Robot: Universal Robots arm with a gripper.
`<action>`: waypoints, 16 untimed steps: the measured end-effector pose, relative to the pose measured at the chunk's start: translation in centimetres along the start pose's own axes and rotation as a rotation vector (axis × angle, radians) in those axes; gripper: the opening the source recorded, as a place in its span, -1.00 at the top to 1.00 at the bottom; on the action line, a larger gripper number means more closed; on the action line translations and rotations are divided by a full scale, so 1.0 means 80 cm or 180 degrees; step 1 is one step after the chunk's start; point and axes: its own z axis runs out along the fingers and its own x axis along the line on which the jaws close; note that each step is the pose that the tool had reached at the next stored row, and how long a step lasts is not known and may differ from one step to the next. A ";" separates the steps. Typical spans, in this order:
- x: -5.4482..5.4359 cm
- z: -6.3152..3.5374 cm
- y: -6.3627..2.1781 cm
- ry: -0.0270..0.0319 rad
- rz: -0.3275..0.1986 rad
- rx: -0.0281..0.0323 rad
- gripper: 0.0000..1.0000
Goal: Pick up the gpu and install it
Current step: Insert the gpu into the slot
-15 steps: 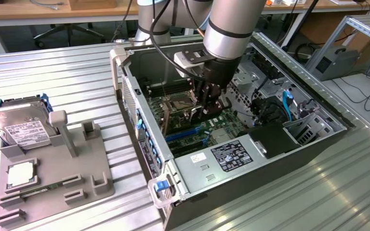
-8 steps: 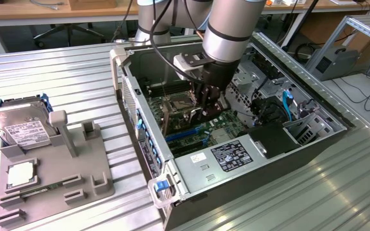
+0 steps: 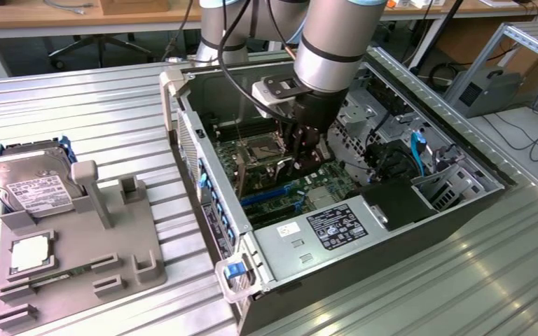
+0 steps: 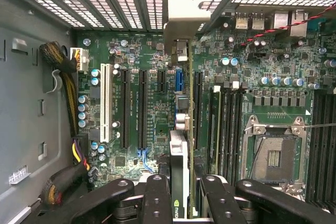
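Tool (image 4: 182, 196) clamped on gpu (image 4: 178, 153), card edge-on inside pc case (image 3: 192, 122), over motherboard (image 4: 134, 56) slots; can't tell if seated. Do it well: keep card upright, align w/ long slot + rear bracket opening, press straight down.

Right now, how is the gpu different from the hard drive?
The gpu is thin and flat; the hard drive is boxy, silver, with a white label. The gpu is inside the computer case, clamped by the gripper; the hard drive rests outside in the grey holder. Both are computer parts.
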 end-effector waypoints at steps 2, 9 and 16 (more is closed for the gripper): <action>0.000 0.001 0.000 -0.0001 0.0000 0.0001 0.46; 0.000 0.006 0.000 0.0001 0.0000 0.0000 0.46; 0.000 0.006 0.001 0.0000 0.0001 0.0000 0.46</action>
